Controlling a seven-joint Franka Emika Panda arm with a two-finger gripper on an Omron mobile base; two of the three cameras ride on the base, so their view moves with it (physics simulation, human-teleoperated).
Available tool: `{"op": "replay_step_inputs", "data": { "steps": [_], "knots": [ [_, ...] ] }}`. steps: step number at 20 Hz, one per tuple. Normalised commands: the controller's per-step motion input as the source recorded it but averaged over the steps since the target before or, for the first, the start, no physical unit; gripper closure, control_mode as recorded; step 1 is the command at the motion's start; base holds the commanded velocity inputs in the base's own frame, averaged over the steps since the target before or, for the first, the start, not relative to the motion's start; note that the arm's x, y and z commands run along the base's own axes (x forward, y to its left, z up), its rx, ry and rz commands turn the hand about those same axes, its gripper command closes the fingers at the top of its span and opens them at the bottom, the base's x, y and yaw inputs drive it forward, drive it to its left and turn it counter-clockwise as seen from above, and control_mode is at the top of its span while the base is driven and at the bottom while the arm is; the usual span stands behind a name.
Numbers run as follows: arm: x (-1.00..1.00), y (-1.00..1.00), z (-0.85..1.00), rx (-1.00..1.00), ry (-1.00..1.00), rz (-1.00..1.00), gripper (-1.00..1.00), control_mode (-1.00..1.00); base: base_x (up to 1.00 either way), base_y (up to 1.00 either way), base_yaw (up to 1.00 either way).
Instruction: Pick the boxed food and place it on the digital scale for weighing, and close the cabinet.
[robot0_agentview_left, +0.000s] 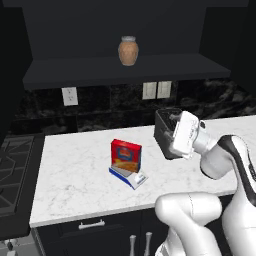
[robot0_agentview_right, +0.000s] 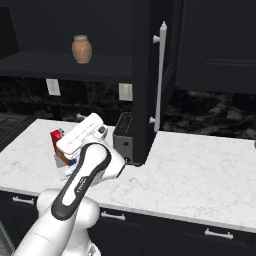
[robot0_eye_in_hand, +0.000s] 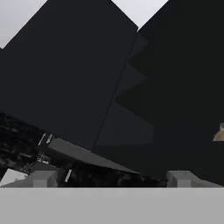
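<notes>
Boxed food (robot0_agentview_left: 126, 155) sits on digital scale (robot0_agentview_left: 131, 176). Cabinet door (robot0_agentview_right: 141, 80) open: stiff, push near handle (robot0_agentview_right: 160, 75). Jaws apart, empty.

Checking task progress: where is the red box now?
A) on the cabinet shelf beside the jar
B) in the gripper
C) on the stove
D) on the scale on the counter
D: the red box stands upright on the scale on the counter.
</notes>
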Motion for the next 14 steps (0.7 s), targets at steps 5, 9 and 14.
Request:
{"op": "replay_step_inputs", "data": {
  "steps": [5,9,14],
  "knots": [
    [-0.81,-0.85,0.07,0.42,-0.38,-0.03,-1.00,-1.00,0.00,0.00,0.00],
    [-0.71,-0.72,0.00,0.50,-0.27,-0.03,-1.00,-1.00,0.00,0.00,0.00],
    [-0.57,-0.80,0.11,0.34,0.01,0.00,-1.00,-1.00,0.00,0.00,0.00]
  ]
}}
